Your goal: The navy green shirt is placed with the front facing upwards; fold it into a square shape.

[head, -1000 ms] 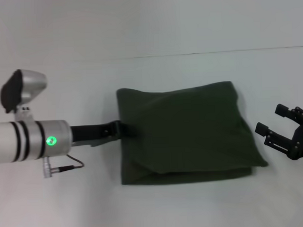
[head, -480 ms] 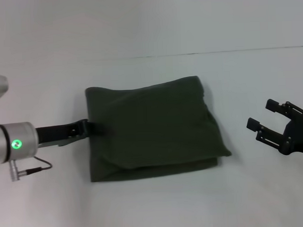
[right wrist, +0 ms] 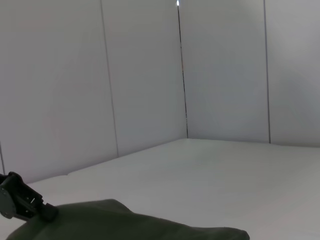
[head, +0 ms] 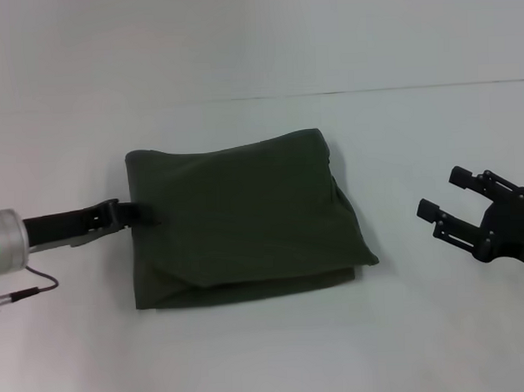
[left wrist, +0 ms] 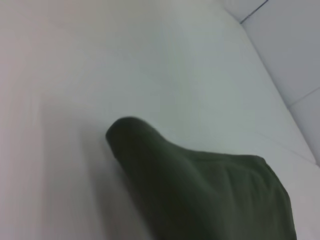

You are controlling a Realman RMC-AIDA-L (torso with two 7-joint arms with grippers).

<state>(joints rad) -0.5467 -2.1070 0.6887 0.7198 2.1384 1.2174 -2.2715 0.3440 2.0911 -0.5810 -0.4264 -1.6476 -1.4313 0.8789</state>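
Head view: I'm seeing the dark olive-green cotton shirt (head: 241, 218), folded roughly square, lying mid-frame on the white table (head: 250, 351). My left gripper (head: 133, 212) is pinching its left edge; my right gripper (head: 447, 207) is hovering open at right. Left wrist view: the shirt (left wrist: 210, 195) is filling the lower right. Right wrist view: the shirt (right wrist: 130, 225) is lying along the bottom, the left gripper (right wrist: 25, 202) clamping it.

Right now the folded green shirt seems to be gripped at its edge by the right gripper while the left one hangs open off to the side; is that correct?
Not quite: the arms are swapped. The head view shows the left gripper shut on the edge of the navy green shirt, while the right gripper hangs open off to the side, apart from the cloth. The shirt is indeed folded.
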